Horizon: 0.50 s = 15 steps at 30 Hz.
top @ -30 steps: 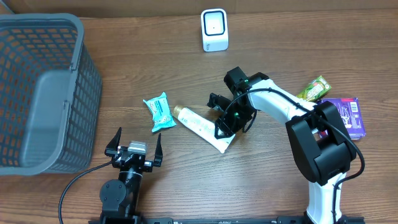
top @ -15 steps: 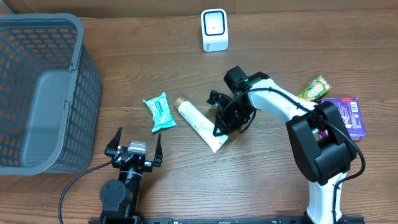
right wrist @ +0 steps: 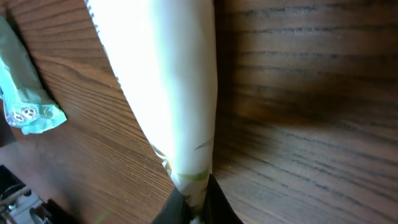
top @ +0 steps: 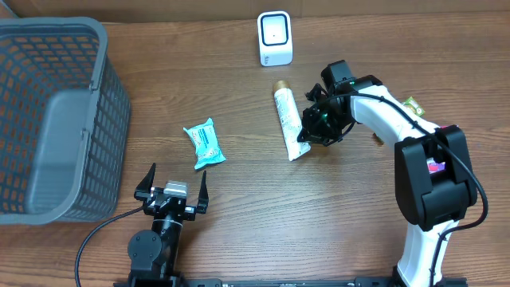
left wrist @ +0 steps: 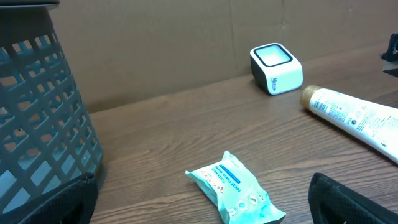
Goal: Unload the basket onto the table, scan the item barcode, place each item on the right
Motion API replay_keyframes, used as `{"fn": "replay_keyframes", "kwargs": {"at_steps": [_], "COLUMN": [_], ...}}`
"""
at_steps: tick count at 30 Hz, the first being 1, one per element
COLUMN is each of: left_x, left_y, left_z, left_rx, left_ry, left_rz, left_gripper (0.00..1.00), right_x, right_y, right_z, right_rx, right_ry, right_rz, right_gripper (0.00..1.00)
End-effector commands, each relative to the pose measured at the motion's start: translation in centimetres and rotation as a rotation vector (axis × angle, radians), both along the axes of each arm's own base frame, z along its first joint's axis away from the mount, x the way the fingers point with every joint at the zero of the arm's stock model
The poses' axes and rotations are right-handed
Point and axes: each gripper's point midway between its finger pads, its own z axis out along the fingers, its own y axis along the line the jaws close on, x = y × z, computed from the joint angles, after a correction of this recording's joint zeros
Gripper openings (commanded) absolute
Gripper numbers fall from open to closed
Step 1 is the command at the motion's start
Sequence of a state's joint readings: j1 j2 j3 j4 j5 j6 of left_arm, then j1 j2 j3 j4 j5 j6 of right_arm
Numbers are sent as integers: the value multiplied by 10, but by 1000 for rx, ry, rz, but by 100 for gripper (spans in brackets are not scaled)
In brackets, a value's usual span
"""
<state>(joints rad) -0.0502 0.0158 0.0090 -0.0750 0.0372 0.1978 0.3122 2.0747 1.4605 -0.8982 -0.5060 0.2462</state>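
A white tube with a gold cap [top: 288, 119] lies lengthwise below the white barcode scanner [top: 275, 38], its cap pointing at the scanner. My right gripper [top: 304, 145] is shut on the tube's flat crimped end. In the right wrist view the dark fingers [right wrist: 214, 202] pinch that end of the tube [right wrist: 168, 81] just above the wood. My left gripper [top: 172, 185] stands open near the table's front edge, nothing between its fingers. The left wrist view shows the tube [left wrist: 354, 115] and the scanner [left wrist: 276, 60] far ahead.
A teal wipes pack [top: 205, 143] lies left of the tube, just ahead of the left gripper [left wrist: 202, 202]. A grey mesh basket [top: 48, 119] fills the left side. A green packet [top: 412, 103] peeks out behind the right arm.
The right gripper closed on the tube's flat end and carried it up and to the right, swinging its cap toward the scanner. The left arm has not moved.
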Motion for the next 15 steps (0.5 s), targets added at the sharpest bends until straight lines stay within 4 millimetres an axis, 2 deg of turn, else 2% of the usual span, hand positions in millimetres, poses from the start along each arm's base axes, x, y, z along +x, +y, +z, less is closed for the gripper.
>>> {"fn": "replay_keyframes", "kwargs": {"at_steps": [1,3,5,8,11,15], "left_x": [0,0,0,0,0,0], "left_y": [1,1,1,1,1,1], "left_z": [-1,-1,-1,-1,-1,-1], "left_rx": [-3,-3,-3,-3,-3,-3], "left_ry": [1,1,1,1,1,1], "left_rz": [6,6,6,6,6,6], "left_gripper": [100,100,100,100,100,100], "right_x": [7,8,12,21,28,31], "right_y": [-2,-5,-6,-3,1,8], "right_z": [12,10,10,11,10,-5], "right_rx": [-39,-61,-66,-51,-37,-34], "right_ry": [-20,-29,-66,-131,-171,-168], "right_rz": [-57,-58,-27,19,37,49], "right_gripper": [9,21,41,56,56,53]}}
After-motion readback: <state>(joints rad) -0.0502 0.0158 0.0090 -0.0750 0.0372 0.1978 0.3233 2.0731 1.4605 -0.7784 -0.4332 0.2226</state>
